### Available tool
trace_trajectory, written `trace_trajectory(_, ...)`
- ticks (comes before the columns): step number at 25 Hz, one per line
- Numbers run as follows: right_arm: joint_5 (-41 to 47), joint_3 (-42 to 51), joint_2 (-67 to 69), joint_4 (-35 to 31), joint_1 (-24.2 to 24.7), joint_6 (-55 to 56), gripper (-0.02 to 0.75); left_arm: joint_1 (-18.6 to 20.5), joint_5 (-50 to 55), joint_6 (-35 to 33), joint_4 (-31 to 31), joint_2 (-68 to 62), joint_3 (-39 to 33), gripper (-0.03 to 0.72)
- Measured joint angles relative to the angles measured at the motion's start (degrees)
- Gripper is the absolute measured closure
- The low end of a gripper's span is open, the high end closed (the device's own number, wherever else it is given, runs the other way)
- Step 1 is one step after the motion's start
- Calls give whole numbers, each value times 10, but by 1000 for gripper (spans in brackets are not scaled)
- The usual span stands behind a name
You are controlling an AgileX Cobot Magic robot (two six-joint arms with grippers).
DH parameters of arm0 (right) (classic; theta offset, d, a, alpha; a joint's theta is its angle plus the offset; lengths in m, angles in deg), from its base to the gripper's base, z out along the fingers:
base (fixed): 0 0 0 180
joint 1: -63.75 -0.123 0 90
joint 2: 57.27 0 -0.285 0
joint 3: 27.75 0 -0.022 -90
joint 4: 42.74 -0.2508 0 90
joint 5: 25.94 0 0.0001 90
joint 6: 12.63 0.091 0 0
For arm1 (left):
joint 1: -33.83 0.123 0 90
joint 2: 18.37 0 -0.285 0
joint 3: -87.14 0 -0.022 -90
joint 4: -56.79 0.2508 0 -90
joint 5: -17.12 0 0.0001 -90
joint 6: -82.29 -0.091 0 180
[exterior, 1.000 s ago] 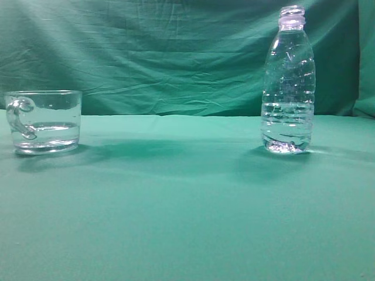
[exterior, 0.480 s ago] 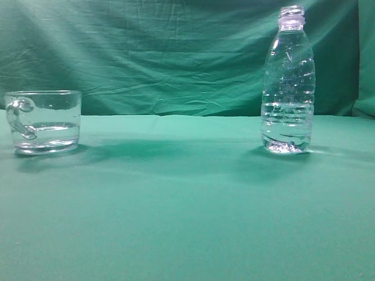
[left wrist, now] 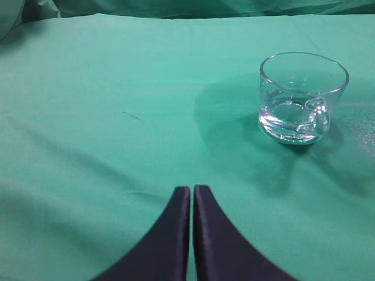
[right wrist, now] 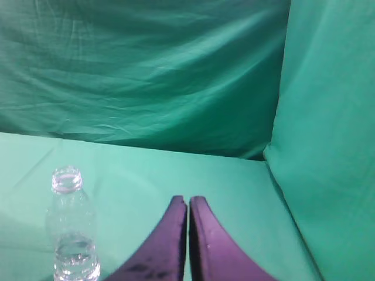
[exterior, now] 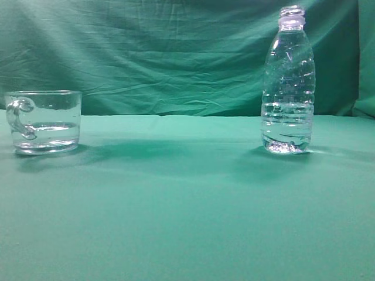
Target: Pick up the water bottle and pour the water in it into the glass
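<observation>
The water bottle [exterior: 287,82] stands upright and uncapped at the right of the green table, with water [exterior: 286,126] in its lower part. It also shows at the lower left of the right wrist view [right wrist: 72,225]. The glass [exterior: 44,121], a clear mug with its handle to the left, stands at the far left with a little water in it. It shows at the upper right of the left wrist view [left wrist: 302,98]. My left gripper [left wrist: 191,188] is shut and empty, well short of the glass. My right gripper [right wrist: 187,200] is shut and empty, to the right of the bottle. Neither gripper shows in the exterior view.
A green cloth covers the table [exterior: 187,205] and hangs as a backdrop [exterior: 164,52] behind it. In the right wrist view a cloth wall [right wrist: 328,129] stands close at the right.
</observation>
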Motion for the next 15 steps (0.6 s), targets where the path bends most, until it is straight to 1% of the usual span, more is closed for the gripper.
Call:
trace_trajectory(8, 28, 151, -152, -28, 0, 22, 738, 0, 0, 0, 0, 0, 0, 688)
trace_trajectory(12, 36, 205, -164, -44, 0, 28, 738, 0, 0, 0, 0, 0, 0, 688)
trace_trajectory(15, 58, 211, -164, -54, 0, 32, 738, 0, 0, 0, 0, 0, 0, 688)
